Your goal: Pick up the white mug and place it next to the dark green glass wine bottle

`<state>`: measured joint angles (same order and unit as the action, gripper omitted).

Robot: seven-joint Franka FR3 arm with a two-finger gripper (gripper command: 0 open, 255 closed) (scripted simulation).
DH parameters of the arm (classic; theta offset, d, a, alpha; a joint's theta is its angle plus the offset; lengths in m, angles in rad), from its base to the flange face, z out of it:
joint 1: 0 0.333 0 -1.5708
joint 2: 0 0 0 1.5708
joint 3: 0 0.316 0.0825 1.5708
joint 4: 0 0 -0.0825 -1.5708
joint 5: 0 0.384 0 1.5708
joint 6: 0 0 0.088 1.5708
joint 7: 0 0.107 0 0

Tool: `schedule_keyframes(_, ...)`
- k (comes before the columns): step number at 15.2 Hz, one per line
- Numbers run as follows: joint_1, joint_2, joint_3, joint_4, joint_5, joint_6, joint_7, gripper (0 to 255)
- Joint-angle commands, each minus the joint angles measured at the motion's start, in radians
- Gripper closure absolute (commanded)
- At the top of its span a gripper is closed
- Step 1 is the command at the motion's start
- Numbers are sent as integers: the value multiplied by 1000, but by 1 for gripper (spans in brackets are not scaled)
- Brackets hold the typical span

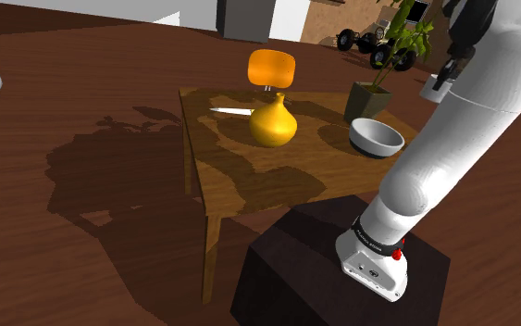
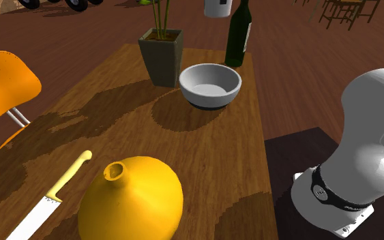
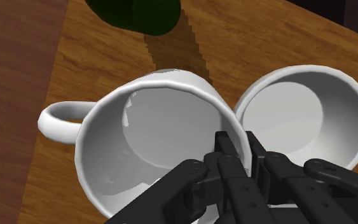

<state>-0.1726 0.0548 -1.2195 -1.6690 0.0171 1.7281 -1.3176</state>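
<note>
Bowl point(image 3: 304, 118), bottle point(image 3: 136, 14) seemingly clear of raised mug point(image 3: 142, 149)

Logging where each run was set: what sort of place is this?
Probably a dining area in a home: a wooden table with an orange chair beside it, and a wine bottle and bowl on top.

A dark reddish-brown wooden floor point(image 1: 82, 213) spreads around a wooden table point(image 1: 235, 167) on slim legs. An orange chair point(image 1: 271, 68) stands at the table's far side in the shoulder view. Grey and white wall blocks point(image 1: 249, 17) rise further back, a wheeled vehicle point(image 1: 365, 39) to their right. Ragged shadows lie over tabletop and floor. Wooden chairs point(image 2: 340, 10) stand far off in the second exterior view.
</note>
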Motion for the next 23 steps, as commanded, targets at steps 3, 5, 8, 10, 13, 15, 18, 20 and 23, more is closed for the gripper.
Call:
schedule_keyframes(3,3,-5,0,-57,-5,55,3,255)
schedule_keyframes(5,5,-8,1,-85,-8,83,5,255)
schedule_keyframes(8,5,-6,1,-125,-6,123,5,255)
schedule_keyframes(10,4,-3,1,-150,-2,149,3,255)
schedule_keyframes(13,0,7,2,-186,8,189,-3,255)
schedule_keyframes(15,-3,17,3,-208,18,215,-9,255)
schedule_keyframes(18,-11,35,5,-240,37,253,-22,255)
schedule_keyframes(20,-17,49,8,-261,52,278,-32,255)
schedule_keyframes(23,-29,73,15,-289,78,315,-49,255)
